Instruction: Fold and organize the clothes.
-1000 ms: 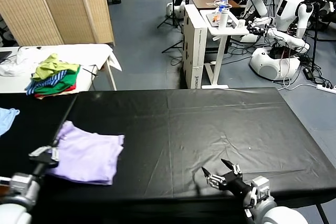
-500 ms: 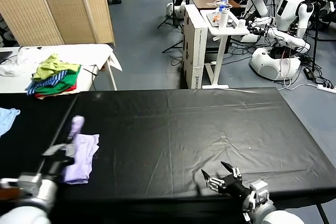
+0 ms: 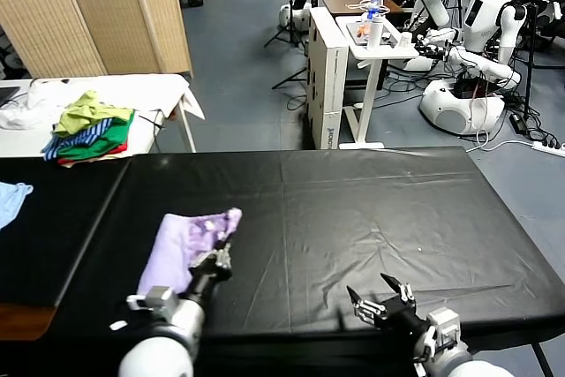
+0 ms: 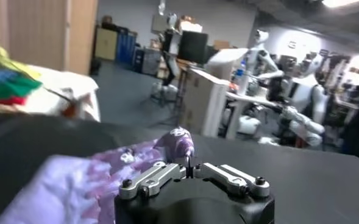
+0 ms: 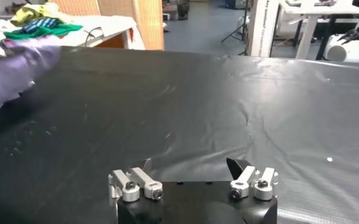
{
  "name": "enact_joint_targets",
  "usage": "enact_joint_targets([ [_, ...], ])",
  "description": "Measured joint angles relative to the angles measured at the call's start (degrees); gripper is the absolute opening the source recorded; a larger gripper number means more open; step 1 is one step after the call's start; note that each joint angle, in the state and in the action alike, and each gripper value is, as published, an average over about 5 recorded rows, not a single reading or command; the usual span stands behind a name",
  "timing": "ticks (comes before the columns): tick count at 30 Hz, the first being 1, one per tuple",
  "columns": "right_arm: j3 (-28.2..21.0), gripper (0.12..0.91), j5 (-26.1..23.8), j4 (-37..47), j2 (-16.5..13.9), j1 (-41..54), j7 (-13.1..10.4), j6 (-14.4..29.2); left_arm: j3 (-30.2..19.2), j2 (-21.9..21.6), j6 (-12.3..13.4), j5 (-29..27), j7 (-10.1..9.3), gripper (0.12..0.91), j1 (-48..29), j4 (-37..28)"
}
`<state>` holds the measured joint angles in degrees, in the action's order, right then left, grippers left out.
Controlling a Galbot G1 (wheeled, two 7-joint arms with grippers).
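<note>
My left tool [image 3: 214, 262] is clenched on the folded lavender T-shirt [image 3: 183, 248], which lies on the black bench [image 3: 371, 209] toward its front-left corner. My right tool [image 3: 381, 304] sits released, fingers spread, near the front edge.

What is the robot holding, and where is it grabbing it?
The left end effector pinches the lavender T-shirt at its printed edge; the right end effector holds nothing.
</note>
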<state>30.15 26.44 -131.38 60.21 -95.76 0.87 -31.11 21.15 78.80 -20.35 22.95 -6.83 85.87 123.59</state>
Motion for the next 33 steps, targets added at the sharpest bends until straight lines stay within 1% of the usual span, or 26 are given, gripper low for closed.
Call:
enact_joint_targets([
  [3,-0.5,0.907,2.0,0.1,-0.7,0.8,-0.2,-0.5,-2.1,1.4,0.1,-1.1,0.04,0.162,-0.6,-1.7],
  [5,-1.1,0.907,3.5,0.3,-1.2,1.5,-0.7,-1.1,-3.2,2.1,0.1,-1.6,0.40,0.163,-0.6,-2.3],
  [7,-1.8,0.907,5.2,0.6,-1.5,2.4,-1.4,-1.9,-4.0,2.5,0.2,-2.1,1.01,0.180,-0.3,-2.5],
  [8,-2.2,0.907,6.2,0.7,-1.7,3.0,-1.9,-2.3,-4.3,2.6,0.3,-2.5,1.41,0.206,-0.2,-2.5],
  [11,-4.1,0.907,9.6,1.2,-2.0,5.2,-3.3,-3.8,-4.4,2.4,1.2,-4.1,2.97,0.352,0.3,-2.1],
  [12,-4.9,0.907,10.8,1.4,-2.1,6.0,-3.6,-4.1,-4.2,2.2,1.7,-4.8,3.60,0.427,0.4,-1.8],
  [14,-6.7,0.907,12.8,1.8,-2.2,8.0,-4.0,-4.5,-3.7,1.5,2.9,-6.1,4.90,0.541,0.7,-1.3],
  [15,-7.6,0.907,13.8,2.1,-2.3,9.0,-4.3,-4.6,-3.3,1.0,3.5,-6.8,5.51,0.617,0.8,-1.0],
  [18,-11.0,0.907,16.3,3.1,-2.3,12.5,-5.2,-4.7,-1.9,-0.6,5.6,-8.8,6.81,0.791,1.1,-0.3],
  [19,-12.2,0.907,16.9,3.6,-2.3,13.7,-5.6,-4.6,-1.3,-1.3,6.2,-9.4,6.96,0.833,1.2,-0.2],
  [21,-14.9,0.907,17.8,4.9,-2.0,16.3,-6.5,-4.3,0.0,-2.8,7.3,-10.4,6.95,0.887,1.4,-0.1],
  [26,-21.7,0.907,18.5,9.1,-0.4,22.5,-8.4,-3.6,3.5,-5.3,8.6,-10.9,6.61,0.906,2.5,0.3],
  [30,-26.5,0.907,18.2,12.5,1.4,26.5,-9.7,-3.4,5.9,-5.5,9.1,-11.5,6.37,0.907,3.9,0.7],
  [33,-29.2,0.906,17.8,14.4,2.8,28.6,-10.1,-3.3,7.0,-5.1,9.4,-12.2,6.28,0.907,4.8,0.8],
])
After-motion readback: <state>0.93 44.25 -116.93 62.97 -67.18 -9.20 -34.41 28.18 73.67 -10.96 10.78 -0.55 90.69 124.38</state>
